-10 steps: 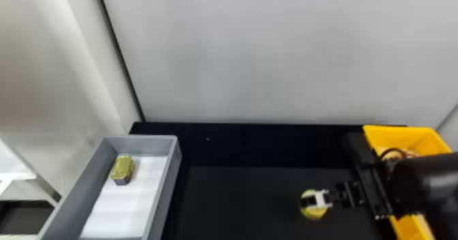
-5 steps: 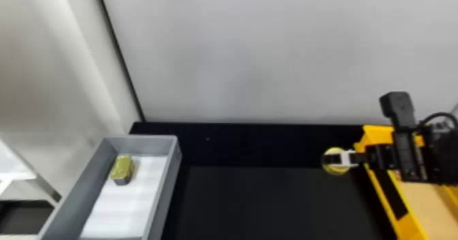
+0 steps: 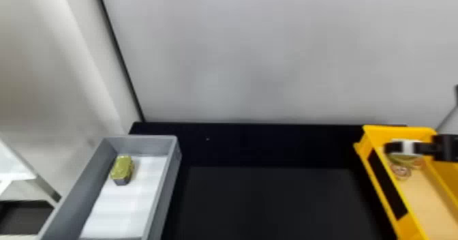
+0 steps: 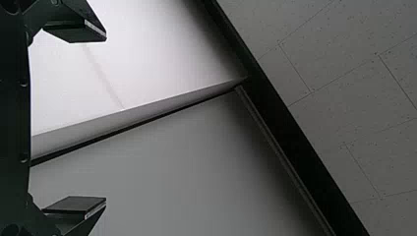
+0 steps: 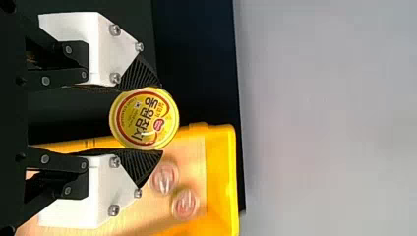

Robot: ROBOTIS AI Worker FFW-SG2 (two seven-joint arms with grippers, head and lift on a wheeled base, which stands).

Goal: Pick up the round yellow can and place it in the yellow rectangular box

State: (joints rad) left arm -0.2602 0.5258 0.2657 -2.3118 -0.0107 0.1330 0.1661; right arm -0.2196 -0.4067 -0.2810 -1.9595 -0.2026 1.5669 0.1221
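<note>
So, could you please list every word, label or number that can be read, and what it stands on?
Round yellow can: large Korean lettering, left unquoted; finer print too small to read.
Two round things in the yellow box: marks too blurred to read.
Gold-topped tin: nothing readable.

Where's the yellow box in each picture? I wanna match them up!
Head view: the yellow box sits at the far right, in the lower half.
Left wrist view: not in it.
Right wrist view: it's behind the round yellow can and one finger of the right tool.
Landmark: the black tabletop beside the box, shared by the head and right wrist views.
</note>
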